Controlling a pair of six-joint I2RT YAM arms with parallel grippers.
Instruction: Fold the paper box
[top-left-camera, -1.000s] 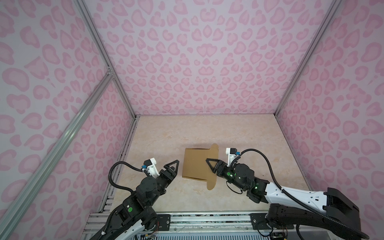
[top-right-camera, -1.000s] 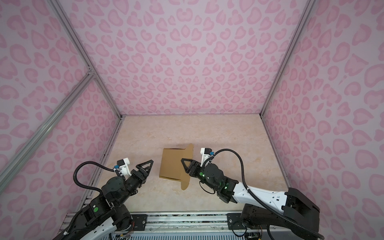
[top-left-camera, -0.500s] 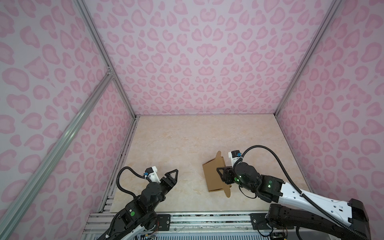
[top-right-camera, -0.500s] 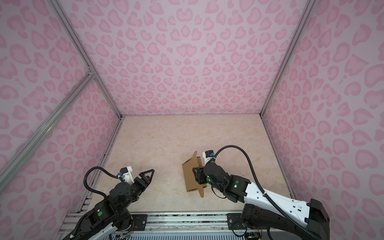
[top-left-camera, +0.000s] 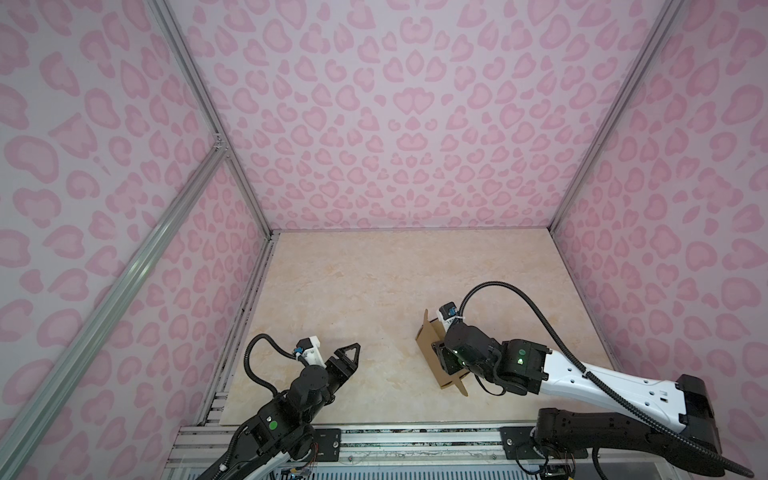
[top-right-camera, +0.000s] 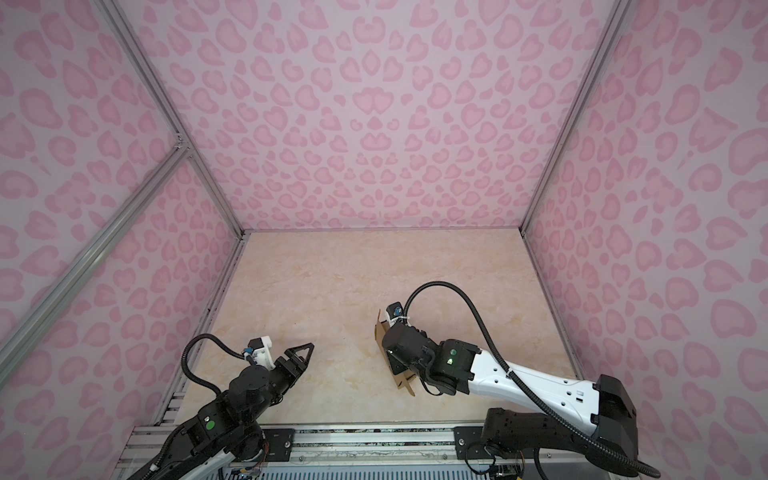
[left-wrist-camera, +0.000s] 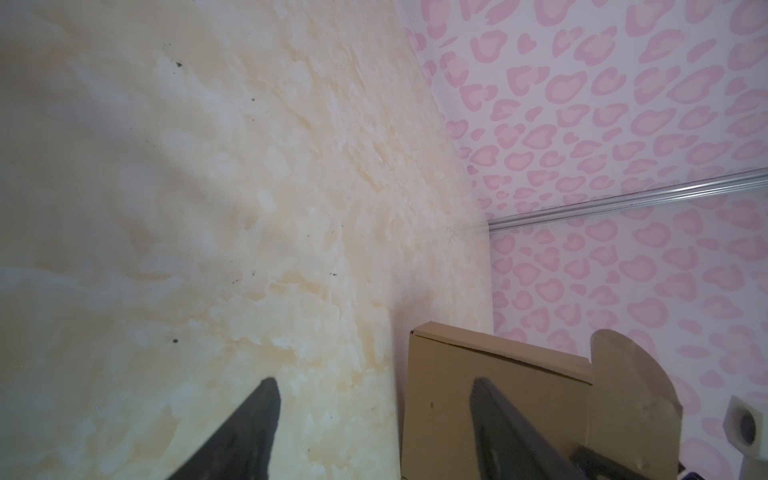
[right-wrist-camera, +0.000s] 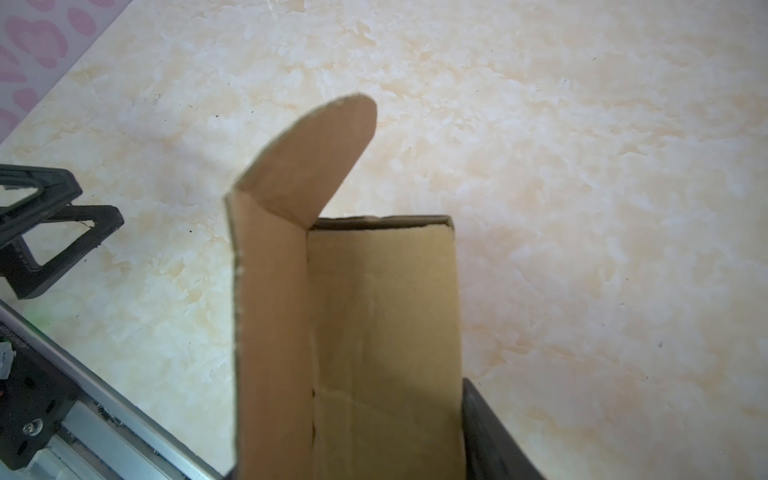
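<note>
I hold the paper box (top-left-camera: 428, 345) in my right jaws. In both top views the box (top-right-camera: 404, 383) is in the lower right part of the frame, a little right of the middle. It is up on its edge and tipped, not lying flat. My black wrist (top-left-camera: 465, 345) covers a lot of it there. I cannot tell if its low edge touches the surface (top-left-camera: 353, 291).

In the right wrist view the box (right-wrist-camera: 382, 311) fills the middle and bottom of the frame. It is brown and plain. I look into its open side. One long wall stands up on the left, and a round flap (right-wrist-camera: 316, 158) sticks out from the top of that wall, toward the upper middle of the frame. One dark side of my right jaws shows at the bottom right, pressed against the box's outer wall. The other side is hidden by the cardboard. These jaws are pinching the box.

My left jaws are spread wide and hold nothing. In both top views they are in the lower left part, well apart from the box, pointing toward the upper right. In the left wrist view their two dark tips stick up from the bottom edge, with the surface (left-wrist-camera: 208, 208) behind the gap. The box (left-wrist-camera: 440, 395) shows at the lower right there, and its round flap (left-wrist-camera: 631, 374) is in front of the pink spotted wall (left-wrist-camera: 623, 124).
</note>
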